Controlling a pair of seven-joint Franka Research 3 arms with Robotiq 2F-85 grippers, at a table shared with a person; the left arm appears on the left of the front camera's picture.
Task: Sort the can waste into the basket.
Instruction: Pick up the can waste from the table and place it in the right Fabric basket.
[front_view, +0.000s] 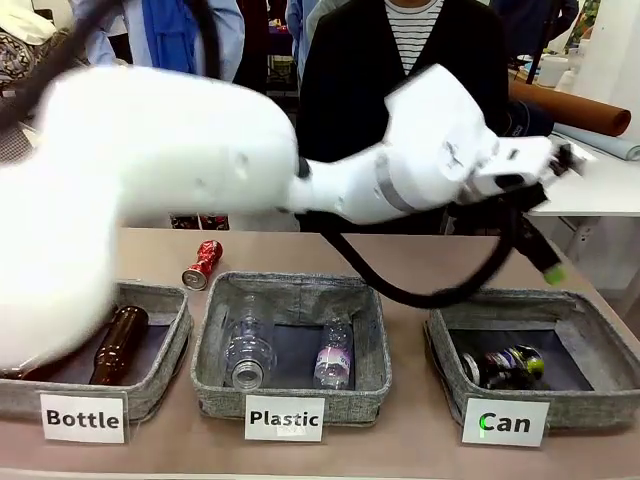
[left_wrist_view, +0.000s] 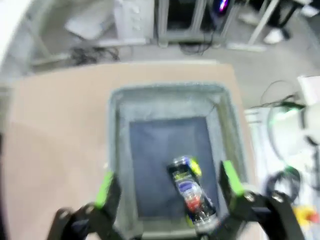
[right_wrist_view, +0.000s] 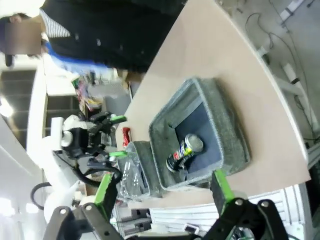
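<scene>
Front camera faces the person (front_view: 350, 100); both wrist cameras overlook the basket (left_wrist_view: 170, 94)

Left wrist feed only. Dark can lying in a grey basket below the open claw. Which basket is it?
Observer: Front view: its white label reads "Can"; the Pepsi can lies inside the Can basket.
Operator: Any can outside it?
Observer: Yes, a dented red can lies on the table, beyond the gap between the Bottle basket and Plastic basket.
Operator: And the other arm?
Observer: The right claw is open and holds nothing.
</scene>
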